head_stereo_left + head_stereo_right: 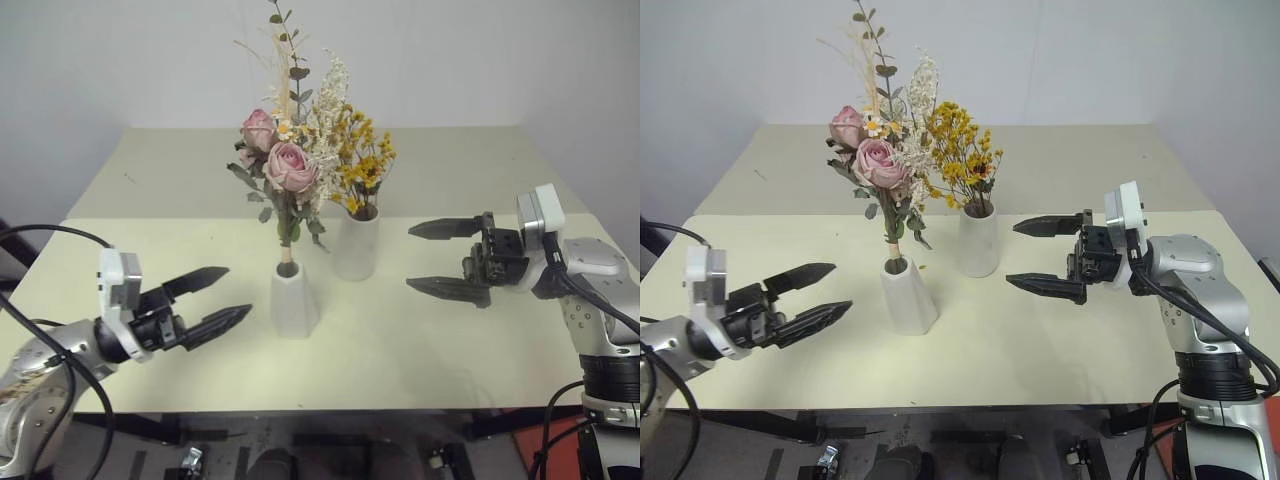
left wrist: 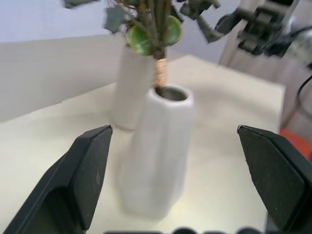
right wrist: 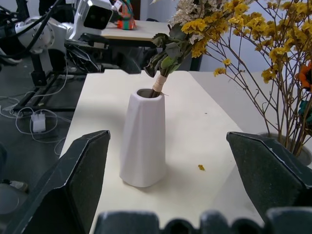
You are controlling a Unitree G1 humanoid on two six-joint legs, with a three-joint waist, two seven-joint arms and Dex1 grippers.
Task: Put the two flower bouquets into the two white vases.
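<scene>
The pink rose bouquet [image 1: 283, 160] stands upright with its tied stems in the shorter faceted white vase [image 1: 294, 298] near the middle of the table. Just behind and to its right, the yellow-orange bouquet [image 1: 363, 165] stands in the taller smooth white vase [image 1: 356, 243]. My left gripper [image 1: 238, 290] is open and empty, level, a short way left of the faceted vase [image 2: 156, 156] and apart from it. My right gripper [image 1: 410, 258] is open and empty too, right of the taller vase, pointing left at both vases. The faceted vase [image 3: 144, 141] lies between its fingers [image 3: 78, 185] in the right wrist view.
The cream table [image 1: 420, 340] has its front edge just below both grippers. A second cream tabletop [image 1: 450, 170] extends behind up to the wall. A small yellow crumb [image 3: 201, 167] lies on the table near the faceted vase. Cables hang beside both arms.
</scene>
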